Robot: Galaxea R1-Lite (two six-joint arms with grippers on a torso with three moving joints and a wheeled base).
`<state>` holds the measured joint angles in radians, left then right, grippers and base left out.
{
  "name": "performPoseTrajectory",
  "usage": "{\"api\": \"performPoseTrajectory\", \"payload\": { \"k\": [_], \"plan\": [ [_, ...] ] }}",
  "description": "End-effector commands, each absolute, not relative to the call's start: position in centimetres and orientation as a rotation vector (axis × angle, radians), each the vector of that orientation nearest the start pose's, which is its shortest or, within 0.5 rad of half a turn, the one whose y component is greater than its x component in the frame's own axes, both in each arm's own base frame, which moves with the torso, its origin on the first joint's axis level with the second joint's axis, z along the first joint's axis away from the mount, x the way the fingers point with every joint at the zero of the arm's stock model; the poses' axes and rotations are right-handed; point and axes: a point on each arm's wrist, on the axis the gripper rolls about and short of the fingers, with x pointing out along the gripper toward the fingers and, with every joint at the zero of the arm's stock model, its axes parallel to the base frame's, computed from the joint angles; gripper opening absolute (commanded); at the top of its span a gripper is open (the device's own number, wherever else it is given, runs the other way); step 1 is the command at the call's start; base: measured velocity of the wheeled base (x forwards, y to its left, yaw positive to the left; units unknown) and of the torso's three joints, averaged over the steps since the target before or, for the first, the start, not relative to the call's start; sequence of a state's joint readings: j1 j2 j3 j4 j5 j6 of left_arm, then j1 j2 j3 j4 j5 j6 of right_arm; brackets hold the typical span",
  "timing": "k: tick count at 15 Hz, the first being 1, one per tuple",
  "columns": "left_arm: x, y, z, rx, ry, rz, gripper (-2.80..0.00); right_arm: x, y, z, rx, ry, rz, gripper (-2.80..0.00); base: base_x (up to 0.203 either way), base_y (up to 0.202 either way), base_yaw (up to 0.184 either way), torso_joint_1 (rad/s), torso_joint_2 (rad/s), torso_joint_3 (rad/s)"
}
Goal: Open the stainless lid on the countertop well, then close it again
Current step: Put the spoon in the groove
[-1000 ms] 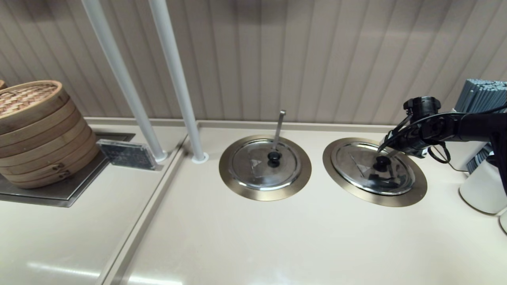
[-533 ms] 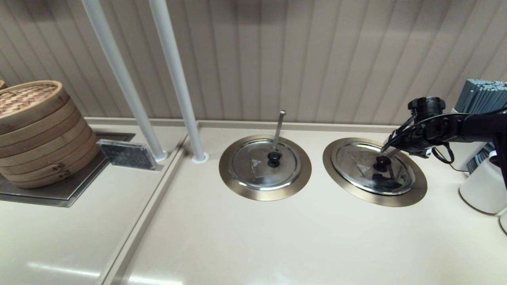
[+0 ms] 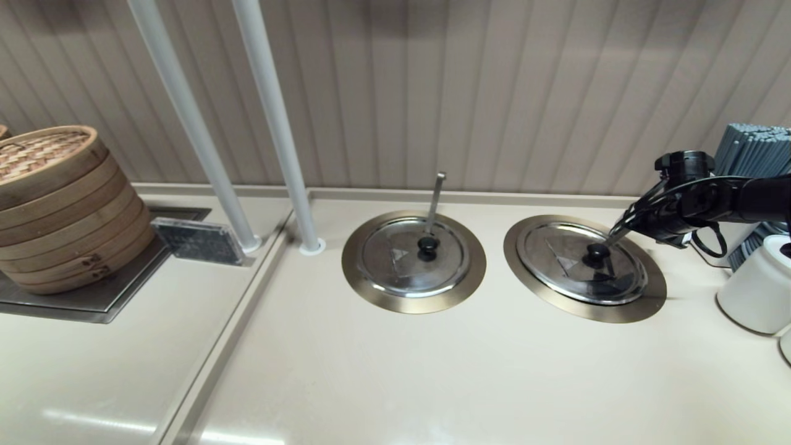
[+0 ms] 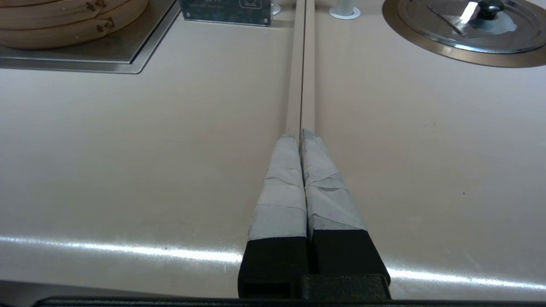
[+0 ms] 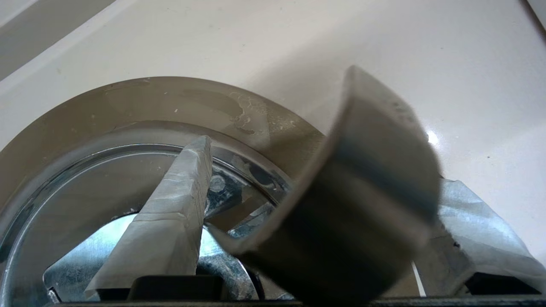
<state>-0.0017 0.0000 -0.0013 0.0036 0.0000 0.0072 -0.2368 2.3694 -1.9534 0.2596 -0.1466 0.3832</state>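
The stainless lid (image 3: 559,250) lies flat on the countertop well, inside the bronze-tinted flange (image 3: 646,300). Its black knob (image 3: 597,250) is free. The flat ladle handle (image 3: 617,233) slants out toward the right. My right gripper (image 3: 630,221) hovers open at the lid's far right rim, above that handle. In the right wrist view the lid (image 5: 106,187) and flange (image 5: 170,102) lie below the gripper (image 5: 324,170), and the blurred ladle handle (image 5: 367,179) stands between the spread fingers (image 5: 170,221). My left gripper (image 4: 300,134) is shut and parked low over the counter.
The twin lid (image 3: 408,253) with an upright ladle handle (image 3: 435,198) sits left of the well. Two white poles (image 3: 278,123) rise to the left of it. Bamboo steamers (image 3: 55,198) and a dark plaque (image 3: 198,241) stand far left. A white container (image 3: 754,290) and grey-blue sticks (image 3: 751,148) crowd the right edge.
My right gripper has drawn back to the right, off the black knob toward the lid's rim. The lid stays flat on the well. The left arm is still.
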Motion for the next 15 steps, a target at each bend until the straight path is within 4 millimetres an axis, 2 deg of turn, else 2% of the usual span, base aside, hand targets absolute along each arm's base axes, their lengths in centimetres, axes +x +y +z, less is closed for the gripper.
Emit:
{"api": "performPoseTrajectory", "payload": {
  "k": [1,4,11,15],
  "plan": [
    [-2.3,0.0,7.5,0.008,0.002,-0.002,-2.80,46.6,-12.1,14.8,0.399,0.597,-0.506,0.00,0.000,0.000,0.000,0.000,0.00,0.000],
    [-2.3,0.0,7.6,0.008,0.002,-0.002,-2.80,46.1,-12.4,15.3,0.403,0.597,-0.515,0.00,0.000,0.000,0.000,0.000,0.00,0.000],
    [-2.3,0.0,7.5,0.008,0.003,-0.002,-2.80,43.1,-12.0,16.0,0.413,0.650,-0.520,0.00,0.000,0.000,0.000,0.000,0.00,0.000],
    [-2.3,0.0,7.5,0.008,0.004,-0.002,-2.80,42.6,-12.2,16.2,0.421,0.652,-0.516,0.00,0.000,0.000,0.000,0.000,0.00,0.000]
  ]
}}
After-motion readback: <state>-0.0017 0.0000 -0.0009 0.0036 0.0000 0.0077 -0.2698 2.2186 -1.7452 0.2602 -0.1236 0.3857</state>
